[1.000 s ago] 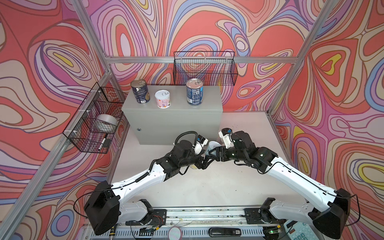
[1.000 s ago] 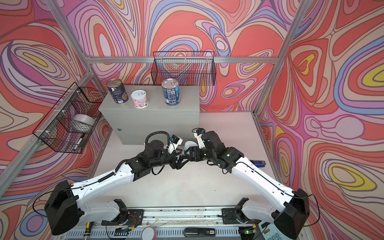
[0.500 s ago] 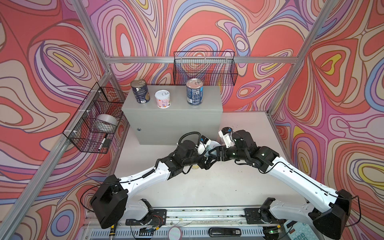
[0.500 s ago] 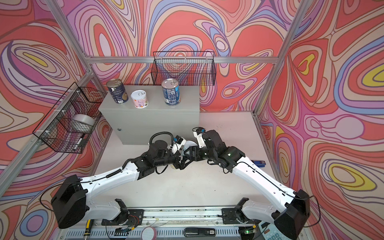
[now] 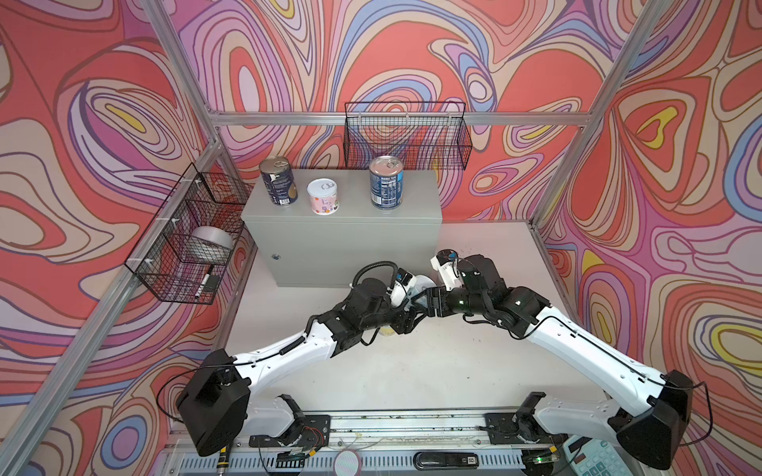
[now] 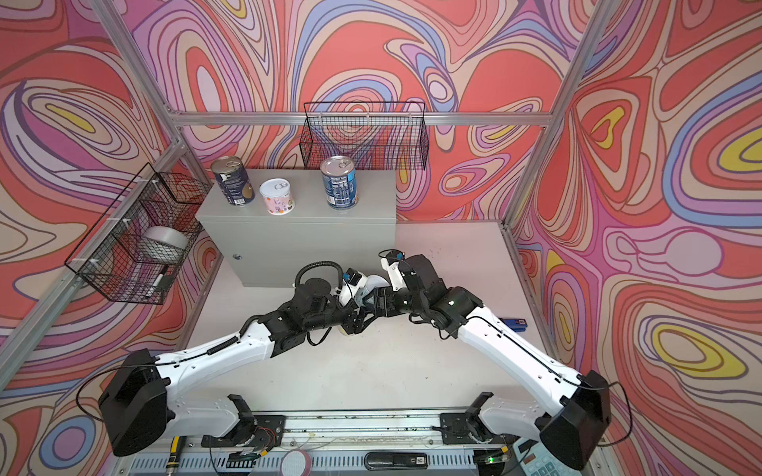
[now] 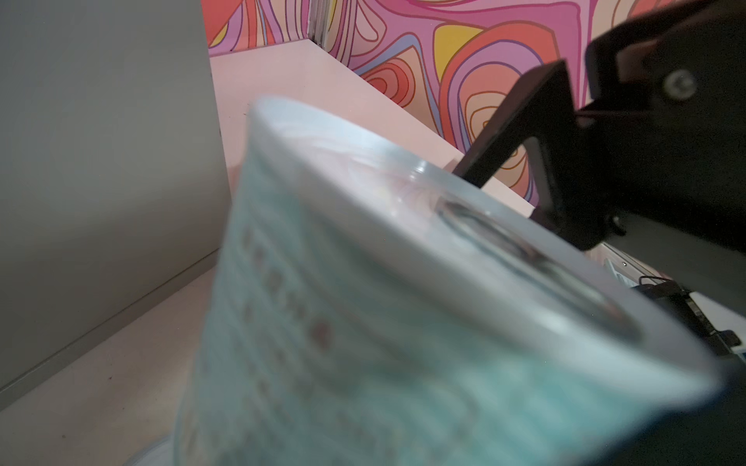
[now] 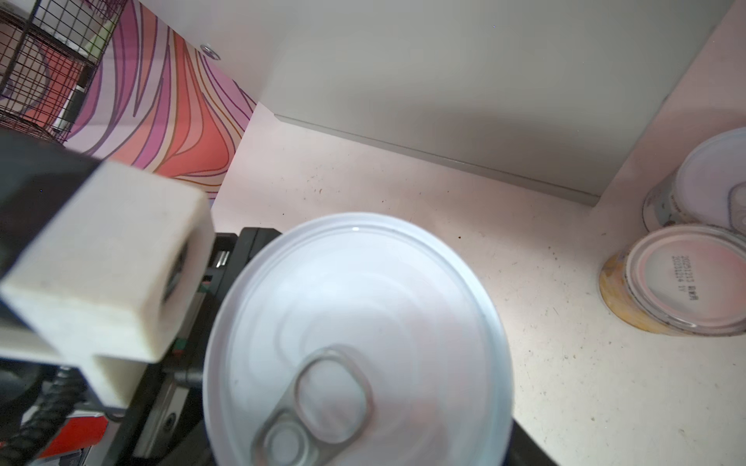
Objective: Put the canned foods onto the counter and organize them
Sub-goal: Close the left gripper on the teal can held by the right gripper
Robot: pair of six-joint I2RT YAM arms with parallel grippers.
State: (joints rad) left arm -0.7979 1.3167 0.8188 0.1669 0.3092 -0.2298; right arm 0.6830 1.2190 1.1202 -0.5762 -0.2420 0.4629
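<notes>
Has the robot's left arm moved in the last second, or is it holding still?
Yes. In both top views the left arm has shifted slightly rightward, its tool staying close to the right tool.

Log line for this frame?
left gripper: closing on pale-blue can | right gripper: shut on pale-blue can | counter: three cans

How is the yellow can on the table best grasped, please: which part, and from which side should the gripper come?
Probably grip the yellow can across its round side wall, coming down from above. Its flat, date-stamped end faces up, with no tab to catch, and its wall looks short. Turn the grip so that neither side lands next to the white can close beside it.
</notes>
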